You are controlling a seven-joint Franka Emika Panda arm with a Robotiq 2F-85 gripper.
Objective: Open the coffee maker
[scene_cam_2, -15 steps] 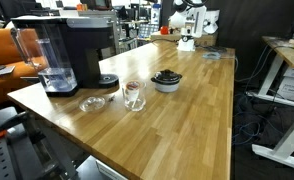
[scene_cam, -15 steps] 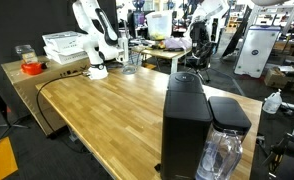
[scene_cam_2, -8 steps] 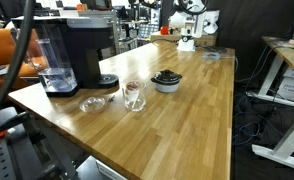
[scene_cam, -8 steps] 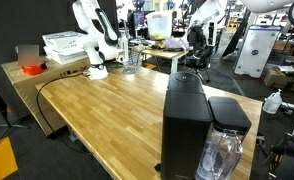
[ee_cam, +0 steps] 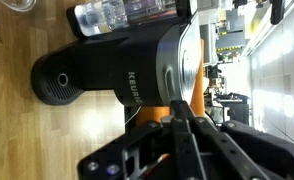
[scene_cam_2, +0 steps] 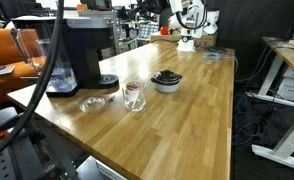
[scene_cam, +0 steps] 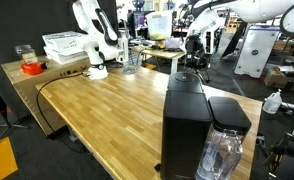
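Note:
The coffee maker (scene_cam: 185,120) is a tall matte-black box at the near end of the wooden table, with a clear water tank (scene_cam: 223,152) beside it. It also shows in an exterior view (scene_cam_2: 75,50). In the wrist view the coffee maker (ee_cam: 137,60) lies sideways in the picture, its lid to the right and its "Keurig" label facing me. My gripper (ee_cam: 177,128) is in the foreground, some way from the machine, fingers pressed together and holding nothing. My white arm (scene_cam: 252,10) reaches in at the top right.
A glass cup (scene_cam_2: 134,95), a small glass dish (scene_cam_2: 91,103) and a dark bowl (scene_cam_2: 167,80) stand near the machine. A black cable (scene_cam_2: 45,85) hangs close to the camera. Another white arm (scene_cam: 92,35), white trays (scene_cam: 64,45) and a red item (scene_cam: 31,67) are at the far end.
My white arm has swung further into the top right of an exterior view. The black cable has swept rightwards across the coffee maker. The machine and the tabletop items have not moved.

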